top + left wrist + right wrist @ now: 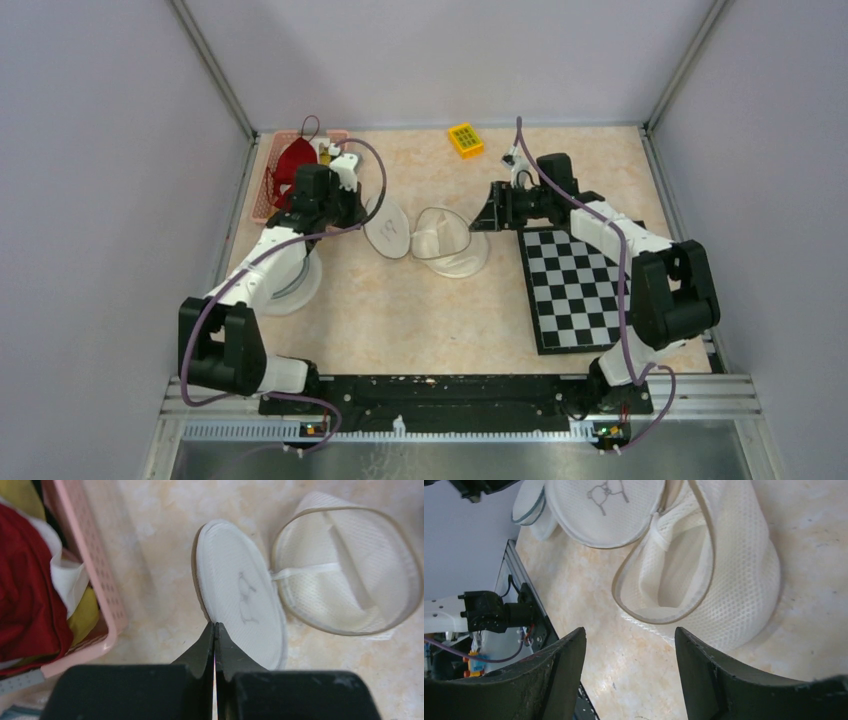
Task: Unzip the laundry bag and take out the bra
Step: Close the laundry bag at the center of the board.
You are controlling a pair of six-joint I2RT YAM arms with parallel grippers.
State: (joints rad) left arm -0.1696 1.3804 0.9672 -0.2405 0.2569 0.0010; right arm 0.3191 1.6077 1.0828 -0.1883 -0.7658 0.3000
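The white mesh laundry bag lies unzipped in two halves in mid-table. Its flat lid (388, 228) (235, 595) (604, 510) lies on the left and its open cup (447, 245) (350, 570) (714, 575) on the right. The cup shows only white mesh and a white strap; the bra is hidden or cannot be told apart from the mesh. My left gripper (362, 212) (215, 625) is shut, its tips at the lid's near rim; I cannot tell whether they pinch it. My right gripper (492, 213) (630, 630) is open above bare table beside the cup, holding nothing.
A pink basket (262, 190) (95, 570) of red and yellow cloth stands at the far left. A yellow block (465, 139) lies at the back. A checkerboard (575, 285) lies under the right arm, and a second white laundry bag under the left arm.
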